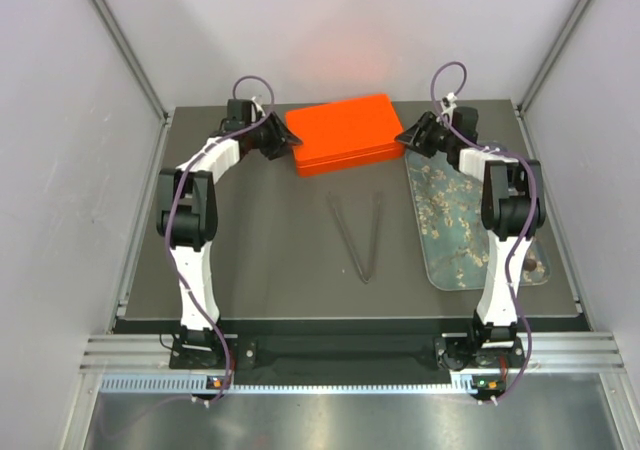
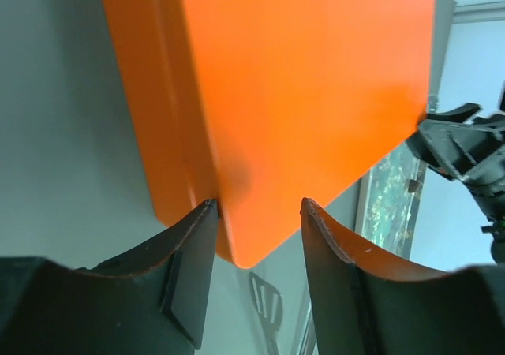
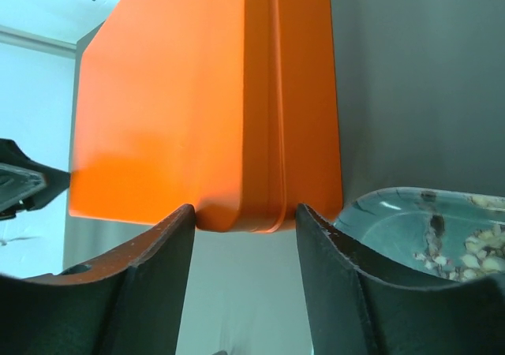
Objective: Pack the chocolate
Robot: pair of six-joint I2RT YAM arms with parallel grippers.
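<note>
No chocolate is seen unpacked on the tray (image 1: 432,260) beside the shut box (image 1: 343,132), whose corners are straddled by left gripper (image 2: 259,205) and right gripper (image 3: 245,209), both spread, unclamped.

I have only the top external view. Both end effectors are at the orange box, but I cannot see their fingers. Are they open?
Observer: In the left wrist view, the left end effector is open, with a corner of the orange box between its fingers.
Operator: And the right one?
Observer: In the right wrist view, the right end effector is open too, with the box's end just beyond its fingertips.
Operator: Is the box opened?
Observer: No. In that view its seam line shows no gap.
</note>
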